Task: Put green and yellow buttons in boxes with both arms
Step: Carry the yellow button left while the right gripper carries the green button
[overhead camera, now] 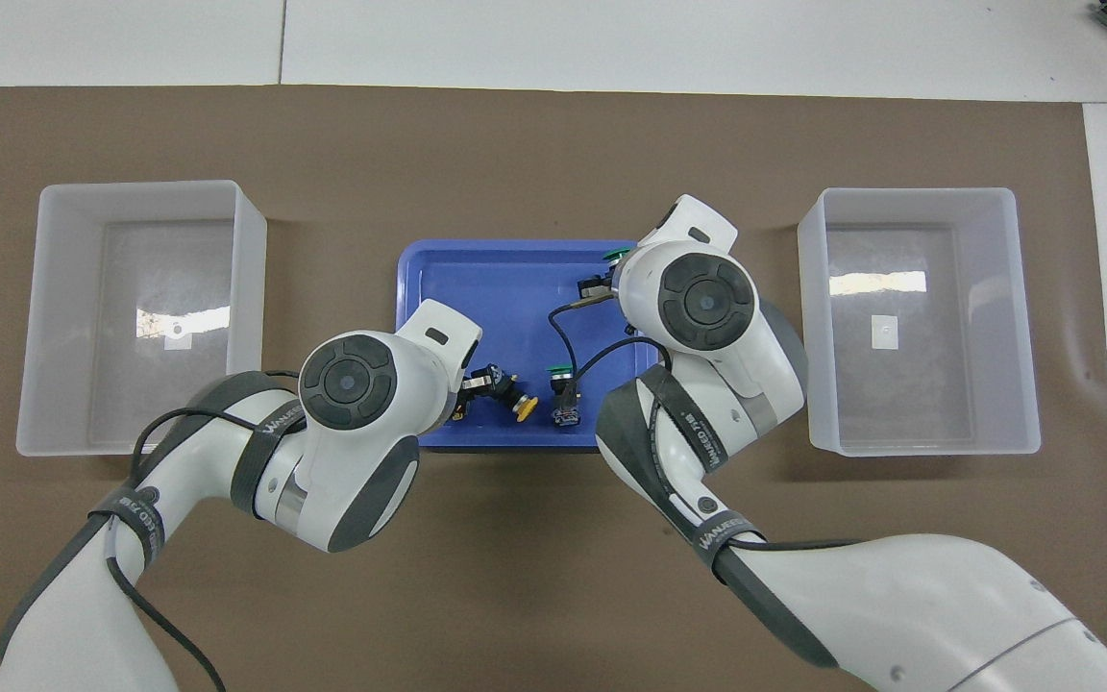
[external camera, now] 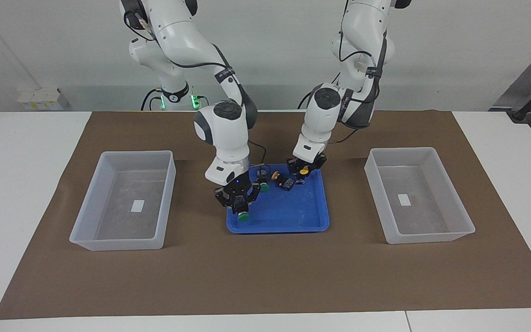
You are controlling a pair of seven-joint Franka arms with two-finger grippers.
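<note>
My right gripper (external camera: 238,205) is shut on a green button (external camera: 243,216) and holds it just above the blue tray (external camera: 293,212), over the tray's edge toward the right arm's end. Its green cap also shows in the overhead view (overhead camera: 617,255). My left gripper (external camera: 303,176) is shut on a yellow button (external camera: 303,171), low over the tray's edge nearest the robots. One green button (external camera: 262,186) (overhead camera: 561,369) and one yellow button (external camera: 276,175) (overhead camera: 524,408) lie loose in the tray. Both boxes (external camera: 81,230) (external camera: 431,235) hold only a white label.
The boxes stand on a brown mat (external camera: 265,276), one at each end of the tray (overhead camera: 486,288). A black cable hangs from the right wrist over the tray. A white table edge surrounds the mat.
</note>
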